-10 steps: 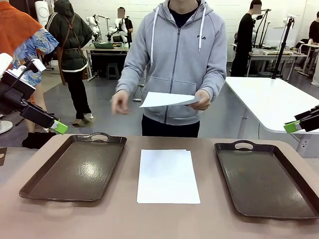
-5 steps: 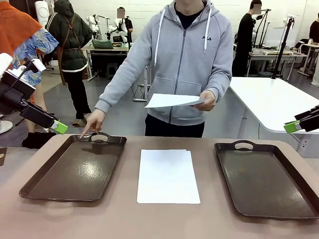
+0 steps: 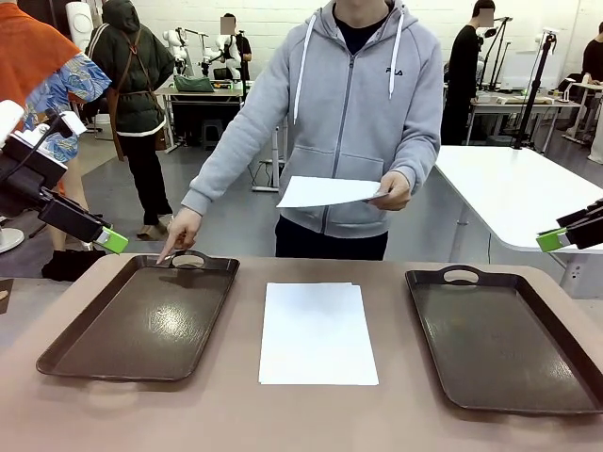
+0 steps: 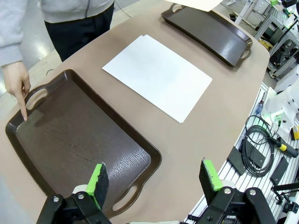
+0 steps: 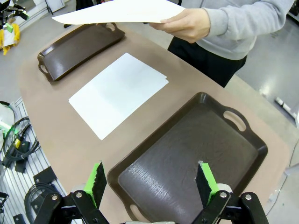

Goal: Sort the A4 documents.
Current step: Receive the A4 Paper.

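A small stack of white A4 documents (image 3: pixel 317 332) lies flat in the middle of the table, also seen in the left wrist view (image 4: pixel 157 75) and the right wrist view (image 5: pixel 117 92). The person holds another sheet (image 3: pixel 327 191) level in one hand above the far edge, sheet (image 5: pixel 119 11). Their other hand (image 3: pixel 179 232) points a finger at the far rim of the left tray (image 3: pixel 141 320). My left gripper (image 3: pixel 104 237) hangs open above the table's left side, high over that tray (image 4: pixel 70 140). My right gripper (image 3: pixel 556 238) stands open at the far right, above the right tray (image 5: pixel 187 158).
Two dark brown handled trays flank the sheets, the right tray (image 3: pixel 499 339) bare inside. Cables (image 4: pixel 259 144) lie off the table edge beside the robot base. A white table (image 3: pixel 528 188) stands behind at the right, and people stand in the background.
The person's free hand dropped from mid-air to the left tray's far rim and now points there. The held sheet shifted slightly. Both arms stayed still.
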Available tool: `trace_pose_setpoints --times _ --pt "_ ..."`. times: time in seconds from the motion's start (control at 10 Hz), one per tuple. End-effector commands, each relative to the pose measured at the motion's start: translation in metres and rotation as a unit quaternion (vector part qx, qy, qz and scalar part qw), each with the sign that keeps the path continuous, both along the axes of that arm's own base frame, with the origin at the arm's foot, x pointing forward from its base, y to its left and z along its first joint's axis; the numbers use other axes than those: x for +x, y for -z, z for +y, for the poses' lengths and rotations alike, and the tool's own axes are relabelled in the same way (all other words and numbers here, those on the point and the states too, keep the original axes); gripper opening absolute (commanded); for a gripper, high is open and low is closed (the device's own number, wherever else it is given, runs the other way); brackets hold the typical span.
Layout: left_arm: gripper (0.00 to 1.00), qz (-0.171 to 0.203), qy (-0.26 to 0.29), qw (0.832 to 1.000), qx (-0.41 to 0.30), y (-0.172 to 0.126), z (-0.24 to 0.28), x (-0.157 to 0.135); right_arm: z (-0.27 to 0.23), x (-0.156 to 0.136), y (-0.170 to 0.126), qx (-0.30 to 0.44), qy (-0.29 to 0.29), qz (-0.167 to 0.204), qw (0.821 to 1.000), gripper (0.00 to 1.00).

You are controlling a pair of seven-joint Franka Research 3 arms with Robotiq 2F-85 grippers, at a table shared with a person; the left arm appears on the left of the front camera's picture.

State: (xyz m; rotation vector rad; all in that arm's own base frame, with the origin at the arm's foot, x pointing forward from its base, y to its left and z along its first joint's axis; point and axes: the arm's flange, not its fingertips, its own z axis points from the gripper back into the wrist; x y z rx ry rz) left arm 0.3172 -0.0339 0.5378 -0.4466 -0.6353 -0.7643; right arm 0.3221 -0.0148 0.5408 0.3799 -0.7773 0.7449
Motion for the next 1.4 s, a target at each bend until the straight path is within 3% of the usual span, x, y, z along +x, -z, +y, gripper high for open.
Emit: trace_pose_setpoints --times 0.0,0.5,0.9,1.1,1.3 --pt "1.00 -0.002 0.004 1.000 -0.008 0.000 0.000 0.000 0.001 0.001 0.001 0.003 -0.003 0.001 1.000 1.00" --pt "1.00 0.000 0.000 1.000 0.000 0.000 0.000 0.000 0.001 0.001 0.001 0.003 -0.003 0.001 1.000 1.00" --pt "1.00 0.110 -0.042 0.988 -0.103 0.001 -0.017 0.055 0.001 0.001 0.001 0.003 -0.003 0.001 1.000 1.00" --pt "1.00 0.188 -0.054 0.963 -0.187 0.008 -0.026 0.102 0.001 0.001 0.001 0.003 -0.003 0.001 1.000 1.00" --pt "1.00 0.239 -0.099 0.931 -0.258 0.022 -0.039 0.153 0.001 0.001 0.001 0.003 -0.003 0.001 1.000 1.00"
